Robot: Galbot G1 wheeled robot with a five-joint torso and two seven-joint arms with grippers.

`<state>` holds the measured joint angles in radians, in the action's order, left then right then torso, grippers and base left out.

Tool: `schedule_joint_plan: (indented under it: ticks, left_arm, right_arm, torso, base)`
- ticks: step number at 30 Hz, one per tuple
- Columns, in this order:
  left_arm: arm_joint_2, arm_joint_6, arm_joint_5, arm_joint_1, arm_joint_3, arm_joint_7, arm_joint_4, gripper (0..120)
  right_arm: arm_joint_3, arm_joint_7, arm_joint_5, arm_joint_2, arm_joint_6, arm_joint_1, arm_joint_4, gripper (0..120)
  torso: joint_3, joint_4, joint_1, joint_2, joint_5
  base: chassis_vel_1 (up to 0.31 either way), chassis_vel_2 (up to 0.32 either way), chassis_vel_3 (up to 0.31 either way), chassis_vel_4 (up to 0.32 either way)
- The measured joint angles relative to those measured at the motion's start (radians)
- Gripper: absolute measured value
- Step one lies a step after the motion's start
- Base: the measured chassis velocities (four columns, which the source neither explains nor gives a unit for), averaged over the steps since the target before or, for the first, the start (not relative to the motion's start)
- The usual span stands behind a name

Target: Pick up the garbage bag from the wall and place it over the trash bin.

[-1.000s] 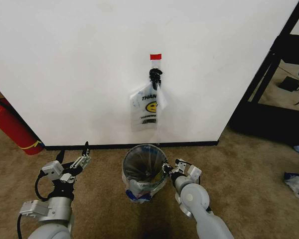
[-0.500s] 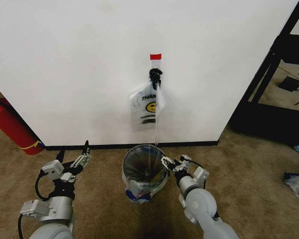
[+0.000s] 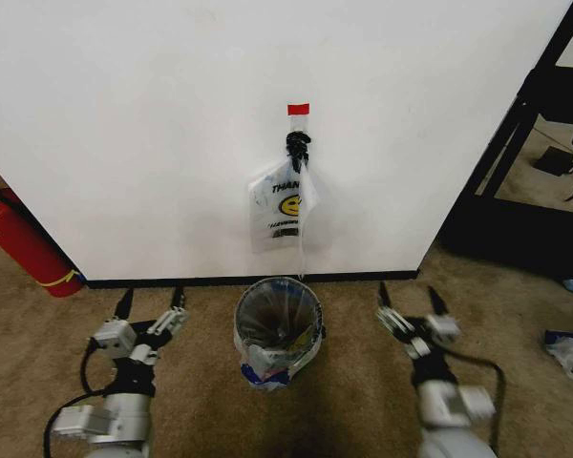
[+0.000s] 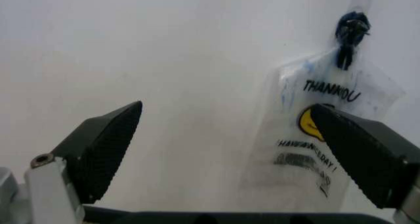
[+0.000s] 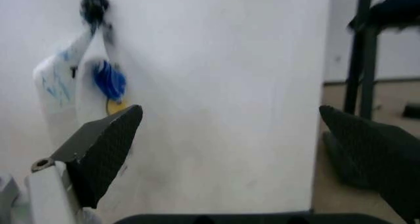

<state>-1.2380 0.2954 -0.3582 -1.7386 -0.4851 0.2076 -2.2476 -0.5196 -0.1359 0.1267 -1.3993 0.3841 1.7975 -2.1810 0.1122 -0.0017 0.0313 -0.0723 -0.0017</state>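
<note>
Two end effectors flank the scene in our head view, both raised well above the brown carpet (image 3: pixel 516 315) and both spread wide with nothing between their fingers. Our left end effector (image 3: pixel 151 303) sits to the left of the trash bin (image 3: pixel 277 329), our right end effector (image 3: pixel 406 298) to its right, each well apart from it. The trash bin, black wire mesh, stands on the carpet just in front of the black baseboard (image 3: pixel 172 281) of the white wall (image 3: pixel 134 134). The garbage bag (image 3: pixel 267 361), crinkly translucent plastic with blue patches, is draped over the bin's rim and hangs down its outside. Above the bin, a flat white smiley bag (image 3: pixel 283 208) hangs on a black hook (image 3: pixel 297 146) under a red tape strip (image 3: pixel 298 109). A red fire extinguisher (image 3: pixel 19 243) leans at the far left.

From our left wrist view, the two dark ridged fingers (image 4: pixel 105 152) stand far apart, framing the wall and the hanging bag printed with "THANK YOU".

From our right wrist view, the fingers (image 5: pixel 102 150) are likewise parted, with the wall, the hook and the hanging bag beyond, seen side-on and blurred.
</note>
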Motion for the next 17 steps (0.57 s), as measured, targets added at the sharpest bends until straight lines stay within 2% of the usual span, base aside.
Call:
schedule_joint_plan:
  ticks: [3, 8, 17]
  left_arm:
    - [-0.006, 0.028, 0.059, 0.005, 0.015, 0.003, 0.018, 100]
    - [-0.017, 0.065, 0.105, -0.010, 0.031, 0.007, 0.042, 100]
    - [-0.016, 0.113, 0.124, -0.020, 0.016, 0.015, 0.056, 100]
  right_arm:
    - [-0.009, 0.012, -0.009, -0.032, 0.053, 0.070, -0.027, 100]
    - [-0.010, 0.013, -0.034, -0.061, 0.111, 0.109, -0.029, 100]
    - [0.004, 0.003, -0.052, -0.078, 0.089, 0.093, -0.054, 100]
  torso:
    - [0.000, -0.0002, 0.000, 0.000, -0.0004]
    - [0.000, 0.0003, 0.000, 0.000, 0.0000]
    - [0.000, 0.0003, 0.000, 0.000, -0.0001]
  base:
    - [0.000, 0.000, 0.000, 0.000]
    - [0.000, 0.000, 0.000, 0.000]
    - [0.000, 0.000, 0.000, 0.000]
